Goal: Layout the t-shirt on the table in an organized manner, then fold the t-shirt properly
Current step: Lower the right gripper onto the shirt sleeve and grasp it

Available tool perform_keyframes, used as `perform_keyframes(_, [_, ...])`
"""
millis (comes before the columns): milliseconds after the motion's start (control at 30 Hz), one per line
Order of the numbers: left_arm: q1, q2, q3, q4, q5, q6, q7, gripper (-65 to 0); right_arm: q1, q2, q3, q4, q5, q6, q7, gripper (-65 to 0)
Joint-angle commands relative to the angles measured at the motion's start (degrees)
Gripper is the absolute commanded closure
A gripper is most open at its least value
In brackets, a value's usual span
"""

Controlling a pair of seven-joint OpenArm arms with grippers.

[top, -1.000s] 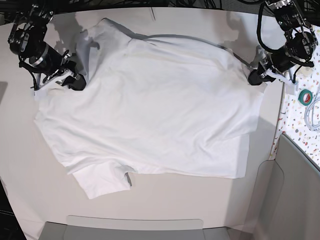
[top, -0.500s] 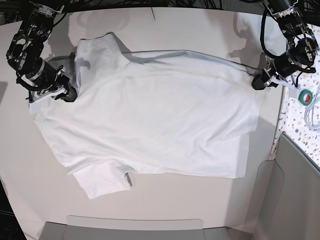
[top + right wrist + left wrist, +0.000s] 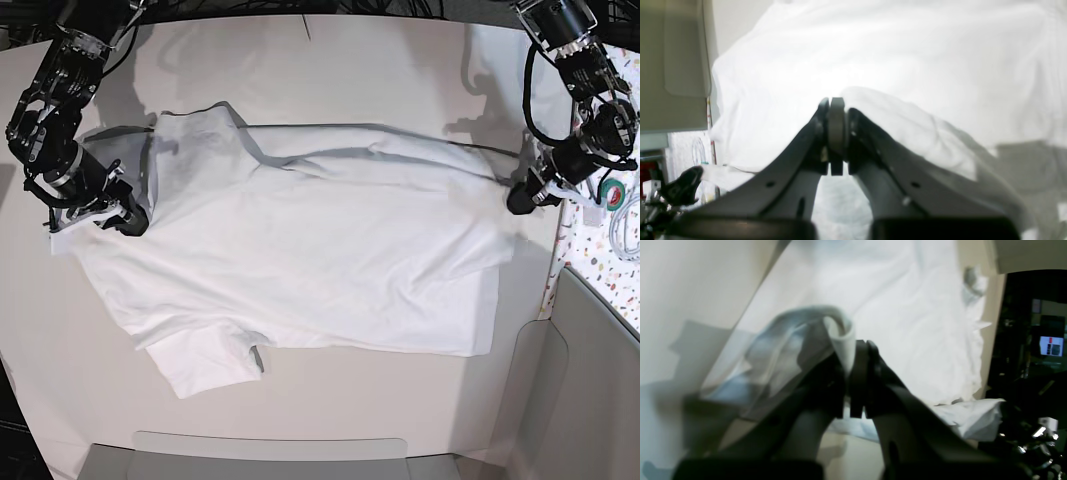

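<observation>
With the white t-shirt [image 3: 300,240] spread wide but rumpled across the table [image 3: 300,415], both the left end effector [image 3: 521,200] and right end effector [image 3: 133,222] clench its cloth, and smoothing looks unfinished, the neat folding seemingly all to come

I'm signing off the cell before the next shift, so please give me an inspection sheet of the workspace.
Surface: off-white table, smooth where bare
Job's things: white t-shirt, wrinkled, not folded into a finished shape
Clutter: green tape roll on the speckled strip
Grippers: left and right, both closed on the t-shirt
Cables: pale coiled cable near the tape
Surroundings: grey panel at the near corner
</observation>
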Motion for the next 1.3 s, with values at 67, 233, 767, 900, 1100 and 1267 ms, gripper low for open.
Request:
perform_keyframes(67, [-0.4, -0.7, -0.3, 0.8, 3.9, -0.1, -0.5, 0.0, 2.0, 0.5, 0.2, -2.6, -1.6, 0.1, 0.9, 0.0])
perform_keyframes(233, [-1.6, -0.7, 0.1, 0.8, 8.5, -0.1, -3.5, 0.0, 2.5, 0.3, 0.1, -4.6, -3.9, 0.1, 1.1, 0.0])
perform_keyframes(767, [-1.9, 0.6, -0.1, 0.8, 13.5, -0.2, -3.6, -21.8, 2.4, 0.1, -1.5, -6.3, -8.1, 0.1, 3.9, -25.4])
perform_keyframes(900, [-1.9, 0.6, -0.2, 0.8, 13.2, -0.2, -3.5, -25.2, 3.3, 0.0, -1.4, -6.1, -6.8, 0.1, 3.9, -30.7])
perform_keyframes(1100, [-1.6, 0.6, -0.3, 0.8, 13.2, -0.2, -3.5, -24.8, 5.5, 0.5, -0.9, -6.1, 2.6, 0.1, 4.3, -30.9])
perform_keyframes(1267, [-0.4, 0.6, -0.3, 0.9, 13.2, -0.2, -3.5, -23.4, 6.9, 0.2, -0.9, -6.4, 6.9, 0.1, 4.0, -31.0])
